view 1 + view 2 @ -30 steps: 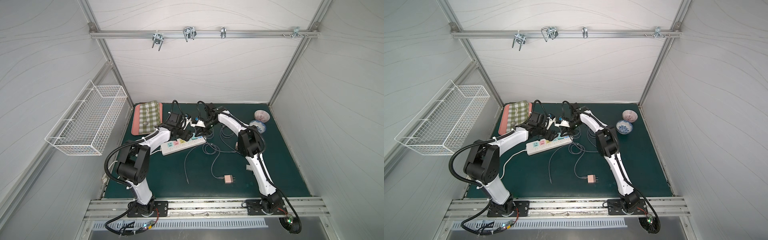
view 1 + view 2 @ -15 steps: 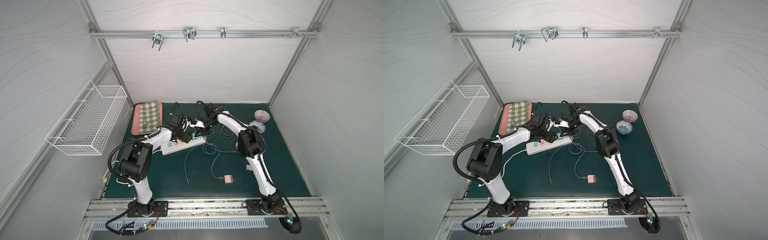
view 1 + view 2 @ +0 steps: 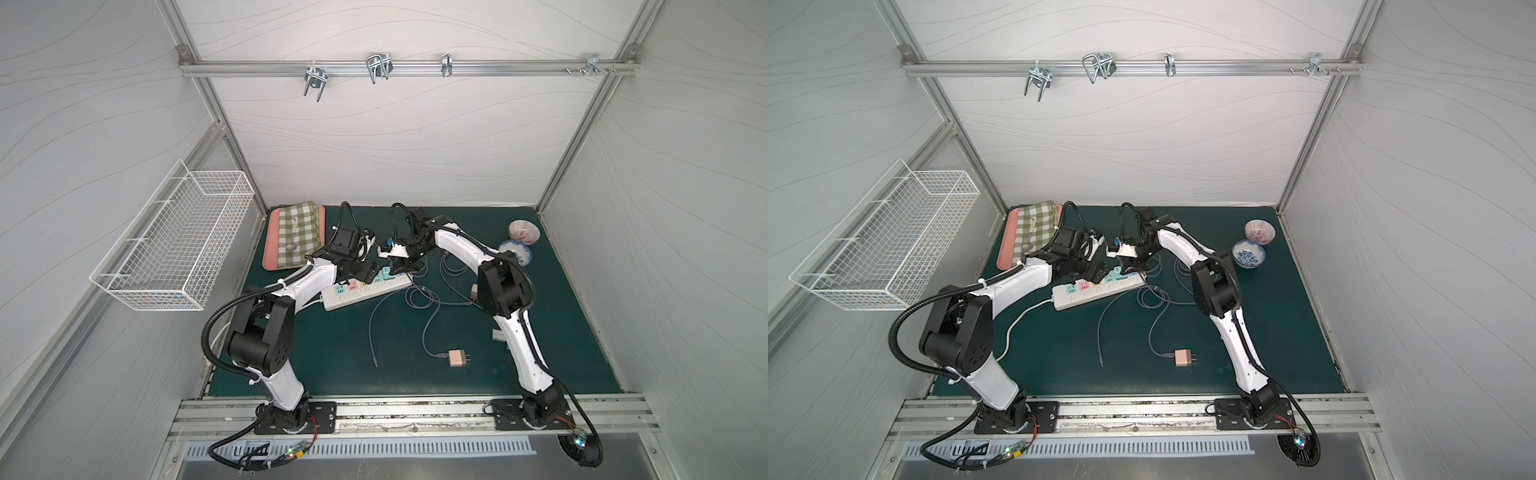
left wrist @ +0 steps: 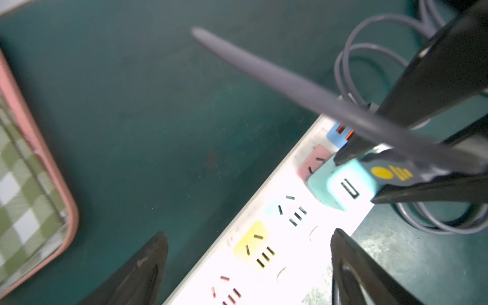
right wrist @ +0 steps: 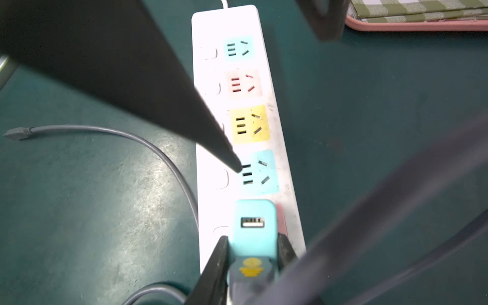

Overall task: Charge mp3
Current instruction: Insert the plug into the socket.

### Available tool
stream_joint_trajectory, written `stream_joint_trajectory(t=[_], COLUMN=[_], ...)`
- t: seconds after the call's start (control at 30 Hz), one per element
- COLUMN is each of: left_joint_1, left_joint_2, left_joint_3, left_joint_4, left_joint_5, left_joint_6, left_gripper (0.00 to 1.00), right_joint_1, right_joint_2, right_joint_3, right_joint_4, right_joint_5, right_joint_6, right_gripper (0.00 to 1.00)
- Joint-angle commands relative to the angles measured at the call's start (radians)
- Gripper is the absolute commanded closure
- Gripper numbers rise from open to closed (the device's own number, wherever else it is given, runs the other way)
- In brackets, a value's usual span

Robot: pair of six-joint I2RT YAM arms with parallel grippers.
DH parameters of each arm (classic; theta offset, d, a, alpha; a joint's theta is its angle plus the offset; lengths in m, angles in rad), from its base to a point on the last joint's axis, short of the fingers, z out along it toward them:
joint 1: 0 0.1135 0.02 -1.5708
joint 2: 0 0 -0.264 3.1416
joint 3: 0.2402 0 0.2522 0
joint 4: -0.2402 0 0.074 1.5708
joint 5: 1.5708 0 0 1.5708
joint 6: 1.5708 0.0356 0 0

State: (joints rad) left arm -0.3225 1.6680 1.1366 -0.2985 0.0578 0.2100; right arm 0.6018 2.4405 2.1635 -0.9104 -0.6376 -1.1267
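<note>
Item: teal charger (image 5: pixel 253 227), a small plug-in block with one empty USB slot on its face. Location: standing on the power strip (image 5: pixel 211 29) at the strip's 3 o'clock end, over the pink socket, a little toward 12 o'clock from mat centre. Holder: my right gripper (image 5: pixel 253 239), fingers narrowed onto the block's two flat sides, the slot face left clear. My left gripper (image 4: pixel 248 233) hangs wide and empty over the yellow socket. Handling, by my estimate: light, rigid, smooth plastic, likely to slip or twist if pinched near an edge. It is best taken low on the side walls and pushed straight down. Accessory: grey cable (image 5: pixel 105 130), limp and coil-sprung. Its loose plug lies on the mat at the strip's 5 o'clock. Take it by the stiff plug shell, never the cord. Spare: pink charger (image 3: pixel 457 358) at 6 o'clock, wired, lying flat. Mp3 player: I cannot pick it out with any certainty in these views.
</note>
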Motion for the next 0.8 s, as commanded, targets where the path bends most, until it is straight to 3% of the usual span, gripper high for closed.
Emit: stream_joint_trajectory(t=[0.0,0.23,0.43,0.6,0.77], left_joint_1=[0.014,0.03,0.06,0.069,0.069], left_joint_2=[-0.046,-0.104,-0.169,-0.208,-0.209], left_joint_3=[0.021,0.005,0.017,0.036,0.08], left_joint_4=[-0.015,-0.038,-0.059,-0.055,-0.022], left_joint_5=[-0.015,-0.036,-0.023,-0.001,0.061], left_joint_6=[0.014,0.021,0.038,0.05,0.088], left_gripper=[0.1,0.09,0.09,0.08,0.08], right_joint_1=[0.051,0.062,0.035,-0.002,-0.043], right_joint_2=[0.105,0.096,-0.009,-0.09,-0.259], right_joint_3=[-0.048,-0.088,-0.118,-0.083,-0.196], right_joint_4=[-0.097,-0.053,0.08,0.126,0.224], right_joint_5=[0.161,0.199,0.187,0.145,0.085], right_joint_6=[0.035,0.041,0.206,0.363,0.417], right_gripper=[1.0,1.0,0.6,0.47,0.37])
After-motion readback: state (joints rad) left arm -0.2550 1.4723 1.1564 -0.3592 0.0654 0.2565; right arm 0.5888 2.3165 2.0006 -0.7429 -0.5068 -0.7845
